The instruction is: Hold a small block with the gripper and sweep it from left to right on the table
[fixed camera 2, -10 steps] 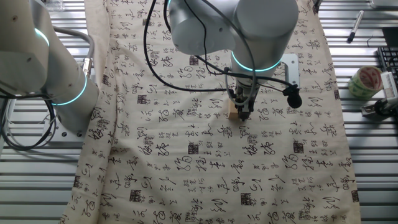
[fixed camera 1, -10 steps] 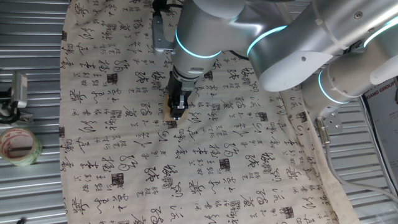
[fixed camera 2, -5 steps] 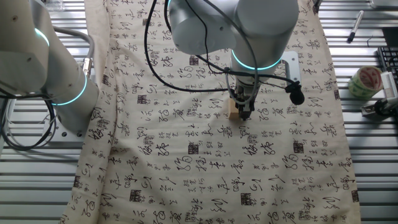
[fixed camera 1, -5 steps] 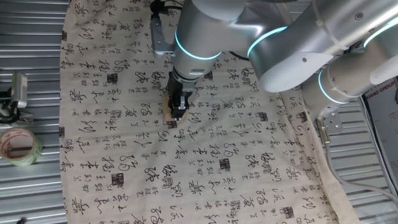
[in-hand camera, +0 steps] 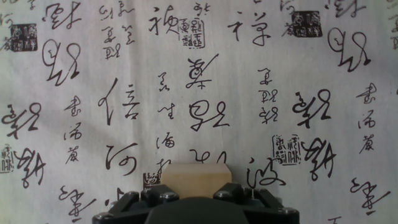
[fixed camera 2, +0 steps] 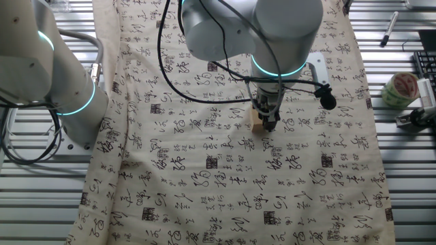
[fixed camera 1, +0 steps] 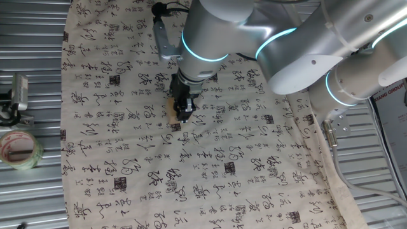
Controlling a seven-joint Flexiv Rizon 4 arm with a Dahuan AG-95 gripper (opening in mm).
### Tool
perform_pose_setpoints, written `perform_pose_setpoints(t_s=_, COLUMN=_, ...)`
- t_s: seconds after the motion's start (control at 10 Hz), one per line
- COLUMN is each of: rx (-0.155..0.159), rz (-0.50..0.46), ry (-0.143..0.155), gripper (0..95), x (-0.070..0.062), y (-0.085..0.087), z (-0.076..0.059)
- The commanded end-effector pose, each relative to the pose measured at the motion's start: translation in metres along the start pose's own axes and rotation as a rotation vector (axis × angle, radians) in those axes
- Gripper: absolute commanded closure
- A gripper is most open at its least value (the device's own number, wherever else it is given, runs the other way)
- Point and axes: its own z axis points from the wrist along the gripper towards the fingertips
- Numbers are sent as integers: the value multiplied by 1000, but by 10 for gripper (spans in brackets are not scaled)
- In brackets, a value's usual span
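One block [fixed camera 2: 256,121] clenched in the tool [fixed camera 2: 267,122], mid-cloth [fixed camera 2: 225,197] on the table [fixed camera 2: 409,170], far from every cloth edge.

the gripper [fixed camera 1: 182,117] points down from the thick silver arm [fixed camera 1: 216,38] with its cyan rings, its black fingers clamped on the small block [fixed camera 1: 173,119], which shows as a tan sliver at their left side and rests on the calligraphy cloth [fixed camera 1: 191,172]. the cloth is wrinkled just right of the fingers. on the ribbed table [fixed camera 1: 32,83], a roll of tape [fixed camera 1: 19,150] sits at the left edge, well apart from the block.
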Motion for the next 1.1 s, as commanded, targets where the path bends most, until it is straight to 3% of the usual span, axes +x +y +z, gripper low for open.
perform_pose_setpoints(t_s=0.1, rx=15, rz=-64, ry=13, gripper=950, x=0, y=-1, z=14)
perform_pose_setpoints(t_s=0.4, rx=19, rz=-107, ry=15, gripper=950, x=0, y=-1, z=14)
perform_pose_setpoints(t_s=1.1, rx=25, rz=-181, ry=54, gripper=950, x=0, y=-1, z=14)
